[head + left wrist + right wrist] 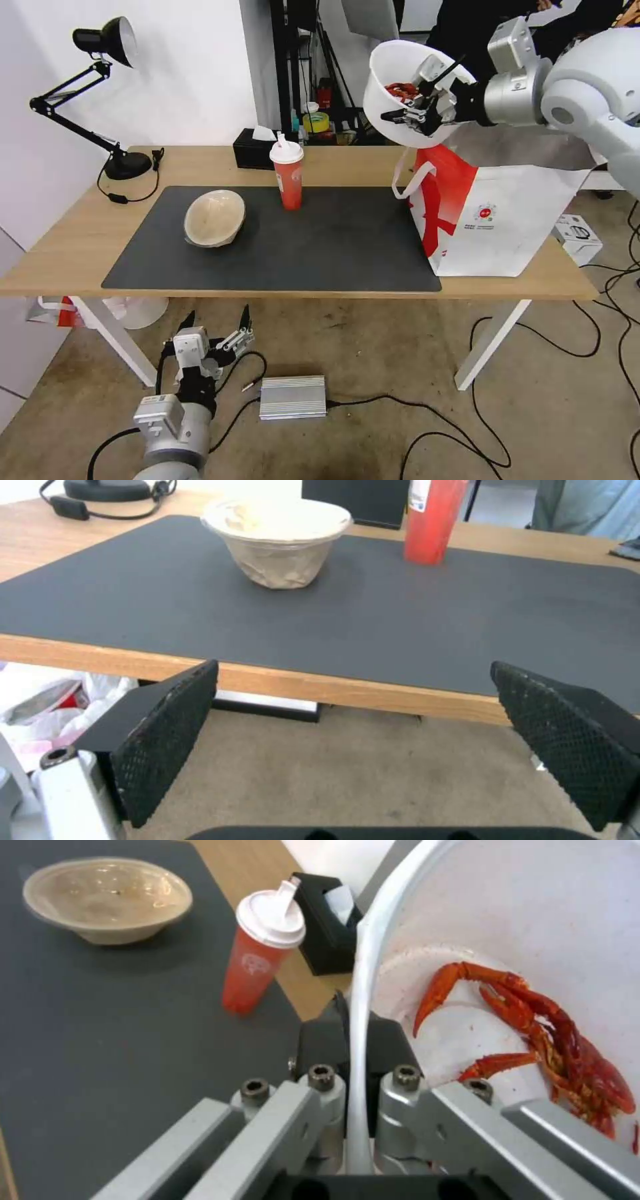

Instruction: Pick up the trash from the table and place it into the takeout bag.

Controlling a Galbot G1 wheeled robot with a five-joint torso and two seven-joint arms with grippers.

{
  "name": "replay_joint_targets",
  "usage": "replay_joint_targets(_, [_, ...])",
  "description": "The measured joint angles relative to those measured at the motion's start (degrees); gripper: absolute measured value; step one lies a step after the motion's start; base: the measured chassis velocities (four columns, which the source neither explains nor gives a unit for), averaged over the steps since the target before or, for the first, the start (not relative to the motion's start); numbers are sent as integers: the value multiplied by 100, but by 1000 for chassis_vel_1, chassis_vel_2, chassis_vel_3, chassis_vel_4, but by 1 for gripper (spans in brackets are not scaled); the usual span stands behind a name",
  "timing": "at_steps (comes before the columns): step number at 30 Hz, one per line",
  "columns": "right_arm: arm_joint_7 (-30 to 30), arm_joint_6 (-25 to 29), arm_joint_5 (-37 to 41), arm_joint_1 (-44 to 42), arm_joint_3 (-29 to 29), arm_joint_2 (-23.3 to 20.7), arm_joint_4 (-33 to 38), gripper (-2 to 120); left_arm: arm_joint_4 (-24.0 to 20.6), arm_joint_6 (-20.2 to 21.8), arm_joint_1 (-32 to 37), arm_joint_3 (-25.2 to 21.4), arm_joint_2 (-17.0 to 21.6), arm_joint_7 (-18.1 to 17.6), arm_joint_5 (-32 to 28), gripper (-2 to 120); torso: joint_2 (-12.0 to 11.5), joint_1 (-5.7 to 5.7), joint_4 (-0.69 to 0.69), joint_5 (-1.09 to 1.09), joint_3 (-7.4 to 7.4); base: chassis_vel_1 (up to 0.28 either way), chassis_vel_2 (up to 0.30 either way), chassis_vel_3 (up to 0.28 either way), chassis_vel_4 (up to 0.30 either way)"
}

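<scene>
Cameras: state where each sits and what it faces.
Head: high, looking down at the table; both arms show, right end effector holding the white bowl.
Left wrist: below the table edge, facing the pulp bowl; open fingers show.
Right wrist: at the white bowl's rim, fingers clamped.
Shared: red cup.

Plain room around my worktop

A white wall (187,67) stands at eleven o'clock, where a black desk lamp (100,100) leans on its jointed arm. Under me lies grey-brown concrete (373,347), crossed by black cables (533,333), with a silver power box (293,397) at six o'clock. Dark stands (300,67) crowd twelve o'clock.
</scene>
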Motion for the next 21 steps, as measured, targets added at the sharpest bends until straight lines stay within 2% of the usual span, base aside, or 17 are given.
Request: replay_joint_targets(21, [-15,2,-16,57,119,-17,-165,0,-15,-5,20,1,0,-3,-2,100,0,0,0,0,0,0,0,0,0])
